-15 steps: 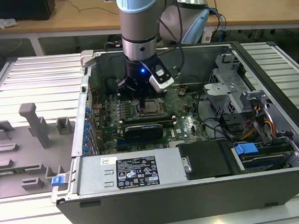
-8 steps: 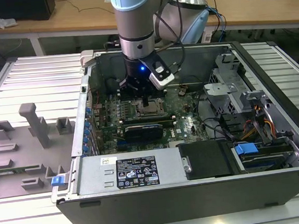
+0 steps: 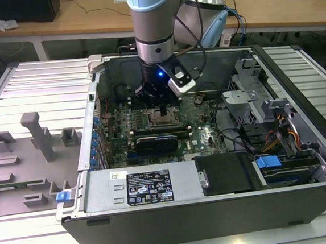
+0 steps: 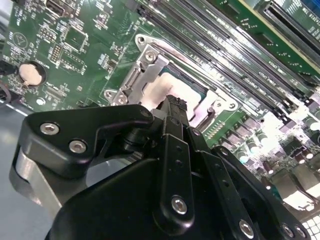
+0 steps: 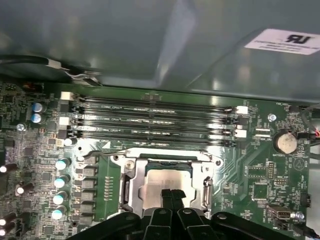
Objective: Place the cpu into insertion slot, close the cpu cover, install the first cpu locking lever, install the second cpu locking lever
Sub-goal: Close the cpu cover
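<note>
The cpu [image 5: 164,181] lies flat in the insertion slot [image 3: 164,121] on the green board, its pale metal face up. The silver cpu cover [image 5: 131,172] lies down around it, so the chip face [image 4: 156,90] shows through the cover's [image 4: 145,65] square window. My gripper [image 5: 171,193] stands straight above the socket in the exterior view [image 3: 162,112]. Its two black fingers are pressed together with nothing between them. The tips [image 4: 172,102] are at the cpu's face near one edge of the window; whether they touch it I cannot tell.
Long black memory slots [image 5: 150,117] run beside the socket, and a coin battery [image 5: 285,142] sits on the board. The open computer case holds a power supply [image 3: 140,187] and a drive cage [image 3: 247,100]. Grey fixtures [image 3: 38,135] stand on the table at the exterior view's left.
</note>
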`<state>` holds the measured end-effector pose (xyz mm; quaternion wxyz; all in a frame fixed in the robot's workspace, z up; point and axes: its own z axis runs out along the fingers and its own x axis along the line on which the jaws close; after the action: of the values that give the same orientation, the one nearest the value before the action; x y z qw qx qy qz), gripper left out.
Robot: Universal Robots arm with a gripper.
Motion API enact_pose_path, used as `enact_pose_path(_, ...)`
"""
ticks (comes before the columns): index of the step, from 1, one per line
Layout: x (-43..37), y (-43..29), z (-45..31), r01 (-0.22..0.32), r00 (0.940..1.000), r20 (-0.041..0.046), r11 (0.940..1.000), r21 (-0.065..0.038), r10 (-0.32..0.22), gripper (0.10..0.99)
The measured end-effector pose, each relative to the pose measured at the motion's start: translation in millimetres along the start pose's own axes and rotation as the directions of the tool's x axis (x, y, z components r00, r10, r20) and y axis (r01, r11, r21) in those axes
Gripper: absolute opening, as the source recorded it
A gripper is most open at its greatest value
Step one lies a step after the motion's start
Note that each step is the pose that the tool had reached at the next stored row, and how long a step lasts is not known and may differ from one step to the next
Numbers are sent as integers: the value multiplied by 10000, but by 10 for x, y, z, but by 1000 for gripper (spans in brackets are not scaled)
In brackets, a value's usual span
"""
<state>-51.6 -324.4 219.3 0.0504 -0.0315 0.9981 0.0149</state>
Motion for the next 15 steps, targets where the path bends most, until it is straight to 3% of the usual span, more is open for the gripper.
enact_pose_path(4, -11, 3, -81, -69, 10000, 2, 10000, 20, 69, 106)
enact_pose_path(10, -33, 10, -289, -109, 9999, 3, 9999, 43, 109, 106)
enact_pose_path(15, -39, 11, -317, -194, 9998, 6, 9998, 52, 194, 106)
